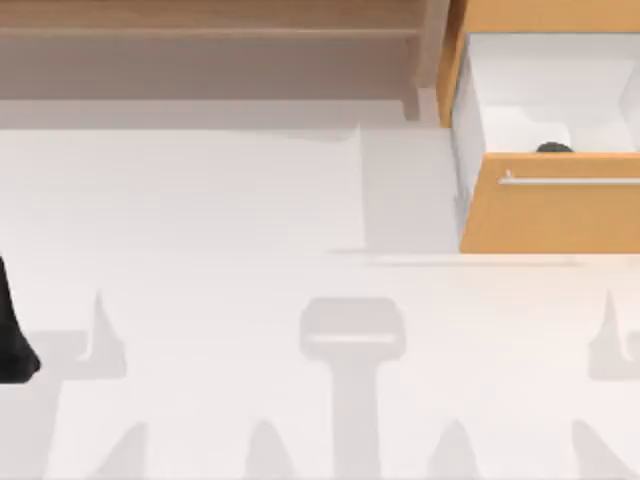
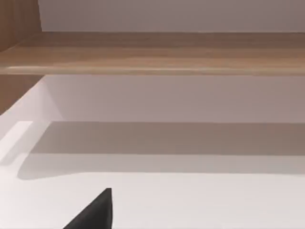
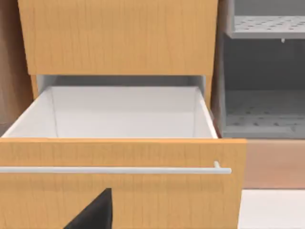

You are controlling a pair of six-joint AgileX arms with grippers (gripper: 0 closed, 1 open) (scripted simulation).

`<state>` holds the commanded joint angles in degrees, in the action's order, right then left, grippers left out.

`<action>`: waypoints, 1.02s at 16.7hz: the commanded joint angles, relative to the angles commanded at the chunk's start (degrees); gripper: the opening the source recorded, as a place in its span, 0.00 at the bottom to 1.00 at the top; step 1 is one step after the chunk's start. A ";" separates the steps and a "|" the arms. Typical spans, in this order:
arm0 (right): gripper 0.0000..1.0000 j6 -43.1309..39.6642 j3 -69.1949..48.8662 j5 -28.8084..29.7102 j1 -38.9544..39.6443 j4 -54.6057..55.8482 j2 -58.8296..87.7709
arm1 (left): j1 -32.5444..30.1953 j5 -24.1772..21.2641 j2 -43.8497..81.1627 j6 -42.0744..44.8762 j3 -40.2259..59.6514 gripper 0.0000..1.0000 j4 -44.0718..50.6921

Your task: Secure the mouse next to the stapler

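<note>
Top view: the mouse [image 1: 554, 148] lies inside the open drawer [image 1: 548, 95] at upper right of the frame, just behind the orange front [image 1: 550, 215] and its handle [image 1: 570, 181]. The left arm [image 1: 12, 335] sits parked at the left edge, well apart.

Left wrist view: bare bench [image 2: 190, 200]; finger state cannot be told.

Right wrist view: the drawer lies straight ahead, so the right claw is judged nearer; its state cannot be told.

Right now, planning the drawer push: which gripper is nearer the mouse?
Right. Right gripper faces the drawer holding the mouse; left gripper sits at the table's far left.
</note>
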<state>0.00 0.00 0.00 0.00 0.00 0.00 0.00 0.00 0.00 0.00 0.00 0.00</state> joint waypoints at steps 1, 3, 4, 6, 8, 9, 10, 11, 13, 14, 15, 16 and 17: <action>1.00 0.00 0.00 0.00 0.00 0.00 0.00 | 0.00 0.00 0.00 0.00 0.00 1.00 0.00; 1.00 0.00 -0.46 0.17 -0.10 -0.34 0.54 | 0.00 0.00 0.00 0.00 0.00 1.00 0.00; 1.00 0.00 -1.39 0.49 -0.30 -1.02 1.63 | 0.00 0.00 0.00 0.00 0.00 1.00 0.00; 1.00 0.09 -4.75 1.43 -0.85 -3.37 5.53 | 0.00 0.00 0.00 0.00 0.00 1.00 0.00; 1.00 0.39 -10.32 2.43 -1.39 -7.05 11.98 | 0.00 0.00 0.00 0.00 0.00 1.00 0.00; 1.00 0.64 -13.75 2.85 -1.58 -9.23 16.00 | 0.00 0.00 0.00 0.00 0.00 1.00 0.00; 1.00 0.94 -17.55 3.19 -1.70 -11.60 20.55 | 0.00 0.00 0.00 0.00 0.00 1.00 0.00; 1.00 1.31 -21.69 3.43 -1.73 -14.14 25.61 | 0.00 0.00 0.00 0.00 0.00 1.00 0.00; 1.00 2.24 -30.74 3.50 -1.42 -19.70 37.38 | 0.00 0.00 0.00 0.00 0.00 1.00 0.00; 1.00 2.76 -35.46 3.38 -1.10 -22.62 43.65 | 0.00 0.00 0.00 0.00 0.00 1.00 0.00; 1.00 3.31 -40.26 3.19 -0.68 -25.59 49.98 | 0.00 0.00 0.00 0.00 0.00 1.00 0.00; 1.00 3.86 -45.15 2.94 -0.18 -28.59 56.22 | 0.00 0.00 0.00 0.00 0.00 1.00 0.00; 1.00 4.40 -50.20 2.66 0.40 -31.55 62.19 | 0.00 0.00 0.00 0.00 0.00 1.00 0.00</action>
<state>4.40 -50.20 2.66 0.40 -31.55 62.19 0.00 0.00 0.00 0.00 0.00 0.00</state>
